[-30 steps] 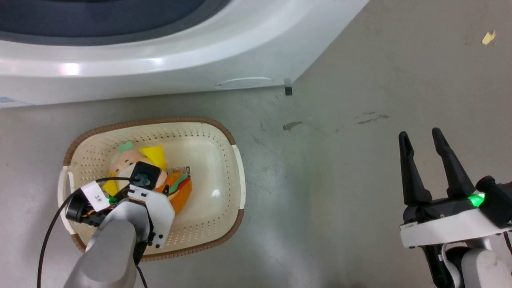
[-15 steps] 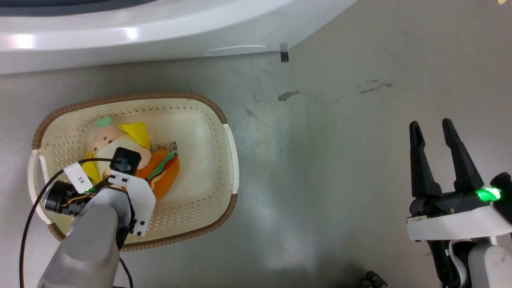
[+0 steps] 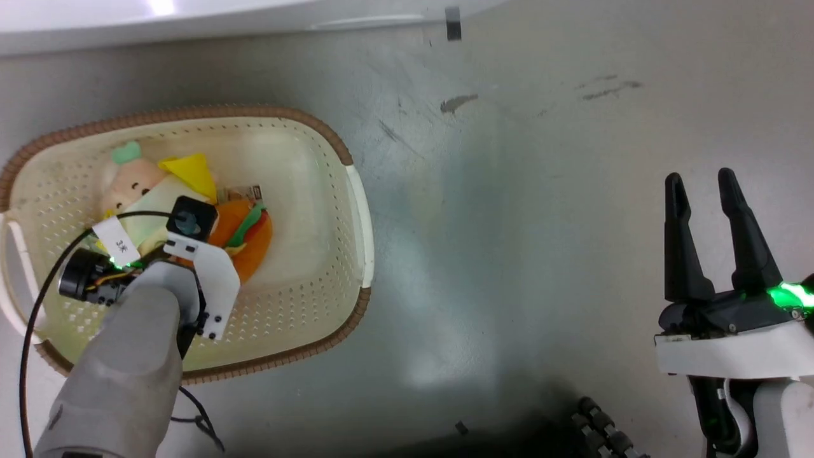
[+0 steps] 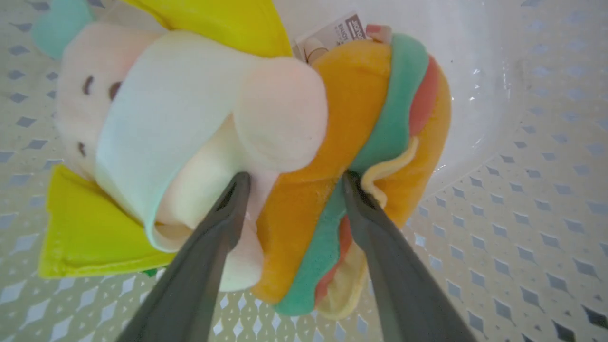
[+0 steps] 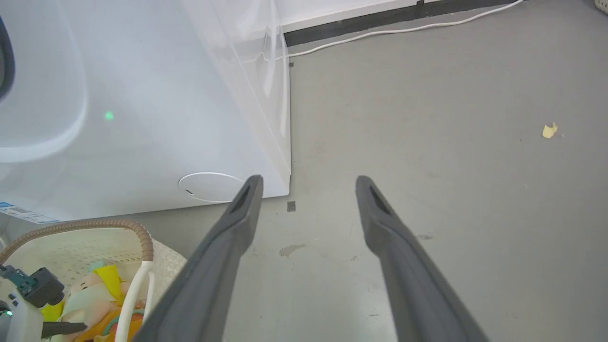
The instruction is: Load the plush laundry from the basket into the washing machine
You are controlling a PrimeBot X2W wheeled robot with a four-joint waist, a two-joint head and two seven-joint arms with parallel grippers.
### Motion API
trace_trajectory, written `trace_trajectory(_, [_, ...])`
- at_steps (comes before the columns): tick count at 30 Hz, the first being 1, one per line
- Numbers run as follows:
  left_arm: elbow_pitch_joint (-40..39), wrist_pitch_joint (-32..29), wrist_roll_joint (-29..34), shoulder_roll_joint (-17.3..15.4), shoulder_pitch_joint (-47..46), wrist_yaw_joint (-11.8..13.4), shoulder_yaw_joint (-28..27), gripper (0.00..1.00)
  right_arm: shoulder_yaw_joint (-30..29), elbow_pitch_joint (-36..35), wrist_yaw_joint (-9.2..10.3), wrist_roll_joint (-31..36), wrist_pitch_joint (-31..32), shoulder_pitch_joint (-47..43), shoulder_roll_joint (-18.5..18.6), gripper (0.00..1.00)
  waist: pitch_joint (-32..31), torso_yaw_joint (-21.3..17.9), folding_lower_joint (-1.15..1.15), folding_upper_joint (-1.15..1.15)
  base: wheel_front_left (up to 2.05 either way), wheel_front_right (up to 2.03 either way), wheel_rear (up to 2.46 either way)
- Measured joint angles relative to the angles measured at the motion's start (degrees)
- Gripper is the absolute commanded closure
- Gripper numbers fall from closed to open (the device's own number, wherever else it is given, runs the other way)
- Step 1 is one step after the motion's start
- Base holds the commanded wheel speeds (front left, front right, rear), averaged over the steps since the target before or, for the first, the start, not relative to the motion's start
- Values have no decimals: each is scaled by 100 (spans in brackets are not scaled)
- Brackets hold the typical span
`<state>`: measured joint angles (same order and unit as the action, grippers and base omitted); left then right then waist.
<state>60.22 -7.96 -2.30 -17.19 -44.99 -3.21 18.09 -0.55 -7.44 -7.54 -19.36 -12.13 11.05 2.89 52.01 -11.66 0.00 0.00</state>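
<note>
Left gripper (image 4: pixel 295 176): 2 fingers spread wide and pushed down into the plush laundry (image 3: pixel 245 230), straddling the orange bun of the burger piece (image 4: pixel 304 228) (1 finger against the pale doll (image 4: pixel 156 109), the other in the green layer); not clamped. Plush laundry lies in the basket (image 3: pixel 356 191), on the grey floor (image 3: pixel 509 222) near the washing machine (image 5: pixel 142 118). Right gripper (image 3: pixel 700 177): 2 fingers apart, holding nothing, well apart from the basket.

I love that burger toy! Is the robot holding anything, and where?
Nothing held yet, it seems: the left gripper stands open astride the orange bun of the burger plush; the right gripper is open, empty.
</note>
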Motion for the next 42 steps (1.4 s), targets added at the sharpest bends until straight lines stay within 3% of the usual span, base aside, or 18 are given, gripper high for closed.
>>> trace_trajectory(1, [56, 2, -3, -1, -51, -1, 20, 10, 0, -18, 0, -19, -15, 1, 0, 0, 52, -8, 0, 0, 0, 0, 0])
trace_trajectory(3, [160, 22, -45, -3, -157, -23, 58, 100, 4, -35, 0, -60, -24, 8, 0, 0, 153, -24, 0, 0, 0, 0, 0])
trace_trajectory(14, [766, 238, -282, -94, -678, -55, 197, 100, 40, -41, 0, -245, -163, 528, 0, 0, 516, -221, -1, 0, 0, 0, 0])
trace_trajectory(20, [1156, 606, -376, 41, -641, -57, 385, 100, -52, 204, 0, -227, -220, 678, -1, 0, 245, -270, 0, 0, 0, 0, 0])
trace_trajectory(28, [1306, 1771, -609, 587, 272, -100, 433, 100, -87, 620, 0, 189, -260, 452, 0, 0, -899, -32, 0, 0, 0, 0, 0])
trace_trajectory(34, [1110, 2219, -910, 726, 751, -110, 238, 100, -129, 770, 0, 368, -261, 86, 0, 0, -1945, 206, -1, 0, 0, 0, 0])
trace_trajectory(37, [777, 2242, -1011, 749, 1031, -109, 153, 100, -159, 832, 1, 422, -261, -119, -1, 0, -2437, 339, -1, 0, 0, 0, 0])
trace_trajectory(42, [-580, 2265, -1089, 742, 1608, -40, -43, 100, -213, 873, 1, 422, -261, -385, 0, 0, -3119, 570, -2, 0, 0, 0, 0])
